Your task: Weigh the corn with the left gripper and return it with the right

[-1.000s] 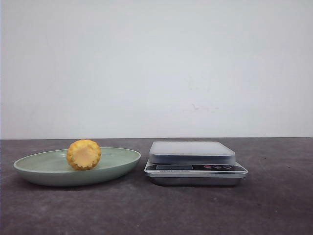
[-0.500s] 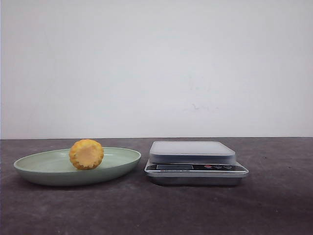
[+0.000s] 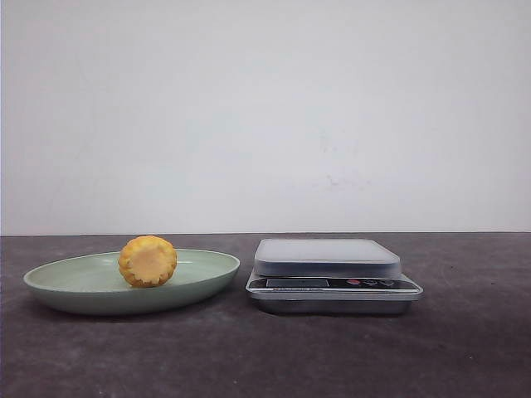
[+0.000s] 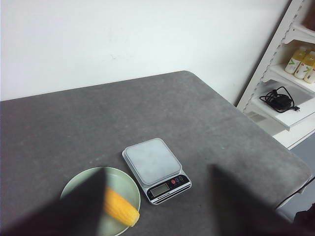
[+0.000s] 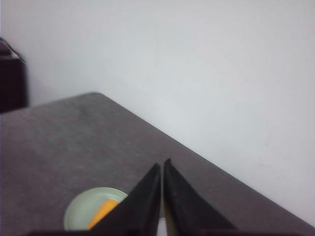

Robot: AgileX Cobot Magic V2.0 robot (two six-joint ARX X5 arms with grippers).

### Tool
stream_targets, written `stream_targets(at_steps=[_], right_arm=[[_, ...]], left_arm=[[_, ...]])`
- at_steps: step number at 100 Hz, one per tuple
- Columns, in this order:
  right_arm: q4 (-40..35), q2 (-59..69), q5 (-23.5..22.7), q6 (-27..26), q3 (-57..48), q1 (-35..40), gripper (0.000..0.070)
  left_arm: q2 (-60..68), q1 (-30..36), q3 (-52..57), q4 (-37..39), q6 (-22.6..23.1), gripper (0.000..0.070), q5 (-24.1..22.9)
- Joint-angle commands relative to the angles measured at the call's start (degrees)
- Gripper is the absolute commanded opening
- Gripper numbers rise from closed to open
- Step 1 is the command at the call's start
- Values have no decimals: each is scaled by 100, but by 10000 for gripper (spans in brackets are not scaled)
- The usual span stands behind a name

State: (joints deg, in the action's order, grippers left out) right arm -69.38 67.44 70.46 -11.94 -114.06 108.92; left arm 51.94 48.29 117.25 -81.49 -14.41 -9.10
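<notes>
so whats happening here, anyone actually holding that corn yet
Not now. The corn lies in the green dish, beside the empty scale, and nothing touches it. The left gripper is open, raised above the table and looking down on dish and scale. The right gripper is shut and empty, also held away from both. The weighing seems to be over.

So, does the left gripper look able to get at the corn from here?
Probably yes: the left gripper is open above the table, and the corn lies uncovered in the green dish.
</notes>
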Motion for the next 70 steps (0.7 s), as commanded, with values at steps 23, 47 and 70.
stream_targets(at_steps=[23,47,70], right_arm=[[146,144,-345,17,-101,358,6],[101,278,-442,20,-101,348,6],[-50,498,-129,153,-101,195,6]], left_arm=[[-621,-166,-278,-232,-387,12,-339],[-1956,-595,-1788,-232,-695,12,-400],[-3095,-881,-2857,-232,-1126,14,-525]])
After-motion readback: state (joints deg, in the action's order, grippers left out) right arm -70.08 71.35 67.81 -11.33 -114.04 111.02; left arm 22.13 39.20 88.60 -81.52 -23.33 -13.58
